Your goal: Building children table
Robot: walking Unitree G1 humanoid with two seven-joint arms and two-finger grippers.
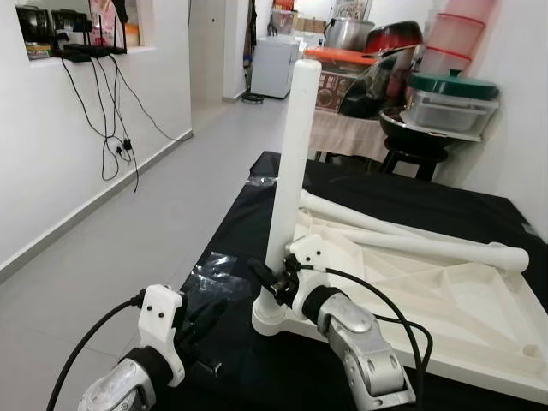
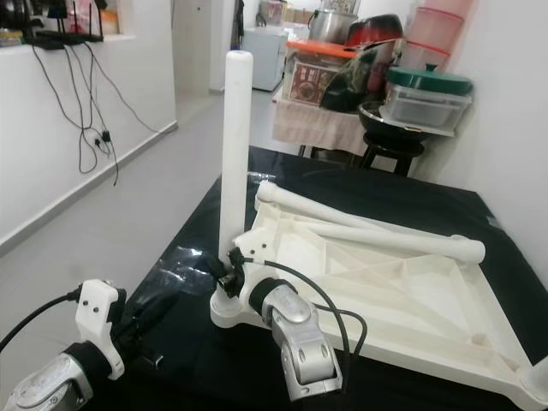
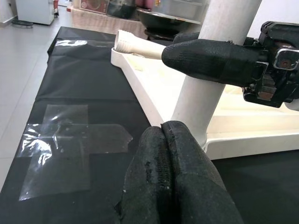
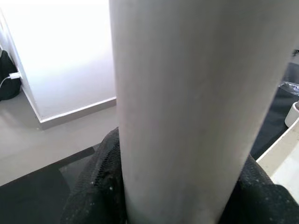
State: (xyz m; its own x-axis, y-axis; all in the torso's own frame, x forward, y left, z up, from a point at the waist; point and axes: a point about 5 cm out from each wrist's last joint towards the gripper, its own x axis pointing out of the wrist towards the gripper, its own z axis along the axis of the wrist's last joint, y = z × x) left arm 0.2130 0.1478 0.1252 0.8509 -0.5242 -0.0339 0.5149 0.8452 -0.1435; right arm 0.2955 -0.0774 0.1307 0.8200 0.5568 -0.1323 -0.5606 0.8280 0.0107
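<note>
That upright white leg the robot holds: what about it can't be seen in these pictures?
- Leg's gripped part: the right end effector covers it in the eye views.
- Leg's ends: cut off by the edges in the right wrist view.
- Tabletop far corner: cut off by the right eye view's edge.

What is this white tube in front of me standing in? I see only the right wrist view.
Observer: The upright leg stands in a corner socket of the upturned white tabletop, and the right gripper is clamped low on it.
Operator: Where is the left gripper?
Observer: The left gripper is empty, with its fingers shut, close to the leg's base above the black cloth.
Operator: Any other legs?
Observer: Two loose legs lie across the tabletop.
</note>
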